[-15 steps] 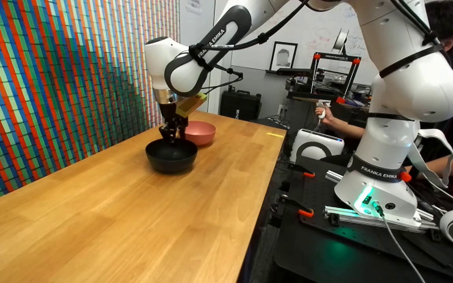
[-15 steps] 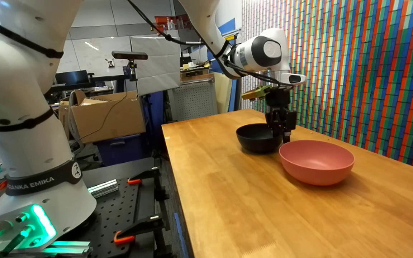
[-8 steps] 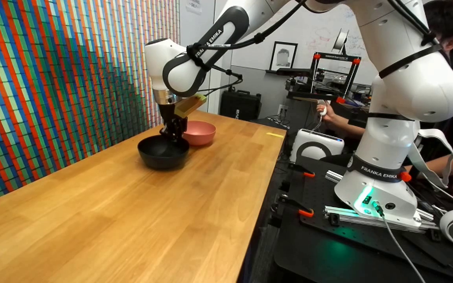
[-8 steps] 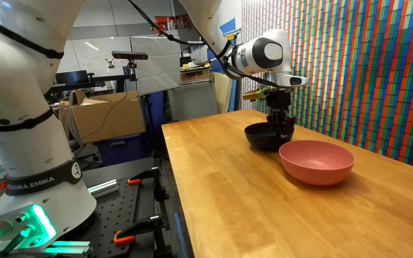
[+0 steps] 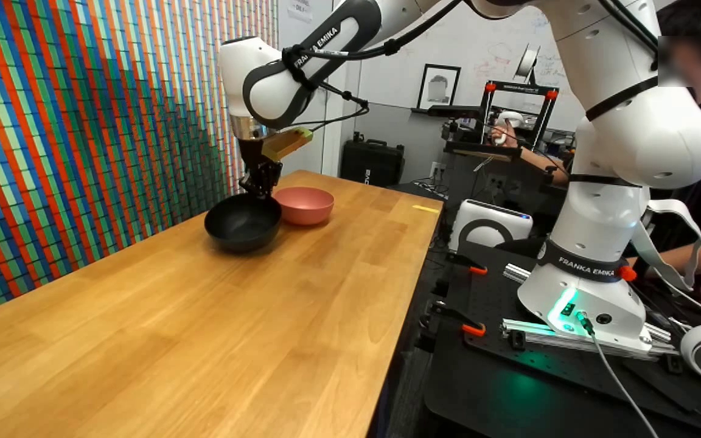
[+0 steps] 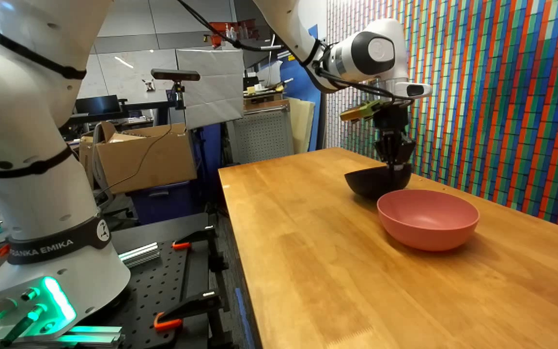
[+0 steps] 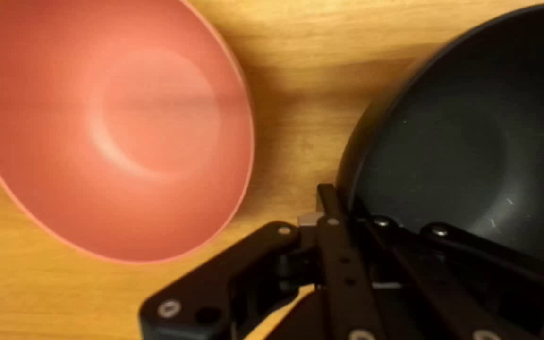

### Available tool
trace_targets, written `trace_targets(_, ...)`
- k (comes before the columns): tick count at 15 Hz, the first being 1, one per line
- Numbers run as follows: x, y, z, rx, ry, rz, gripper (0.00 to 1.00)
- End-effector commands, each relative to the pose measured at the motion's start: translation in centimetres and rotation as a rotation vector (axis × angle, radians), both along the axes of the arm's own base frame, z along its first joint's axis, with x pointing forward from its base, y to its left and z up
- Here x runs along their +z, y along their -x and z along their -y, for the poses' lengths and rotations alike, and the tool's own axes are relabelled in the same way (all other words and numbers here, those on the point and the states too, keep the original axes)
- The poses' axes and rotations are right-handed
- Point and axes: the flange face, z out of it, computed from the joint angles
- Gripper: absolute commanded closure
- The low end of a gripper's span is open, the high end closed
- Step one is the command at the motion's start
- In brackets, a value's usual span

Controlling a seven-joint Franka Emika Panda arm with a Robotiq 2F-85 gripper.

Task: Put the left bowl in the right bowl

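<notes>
The black bowl (image 5: 244,226), the one to be moved, is held tilted near the wooden surface's (image 6: 308,271) edge along the multicoloured wall (image 6: 497,121). The tool (image 7: 344,198) is narrowed onto its rim, pinching it; the opposite side droops, and I can't tell whether the base is off the surface. Near it but apart, the reddish-brown bowl (image 6: 428,223) sits upright, also toward that edge. Gripped at one spot, the black bowl could swivel or slip; carried too low, it may knock its neighbour away. Similar widths might leave it perched rather than nested.
</notes>
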Motion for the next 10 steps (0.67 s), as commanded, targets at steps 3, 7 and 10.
trace_targets(3, 7.5, -4.1, 2.9, -0.024, 0.009, 0.088, 0.99)
trace_targets(7, 10.8, -4.5, 6.5, -0.073, 0.008, 0.087, 0.99)
trace_targets(10, 11.5, -3.1, 10.6, -0.144, 0.029, 0.047, 0.99)
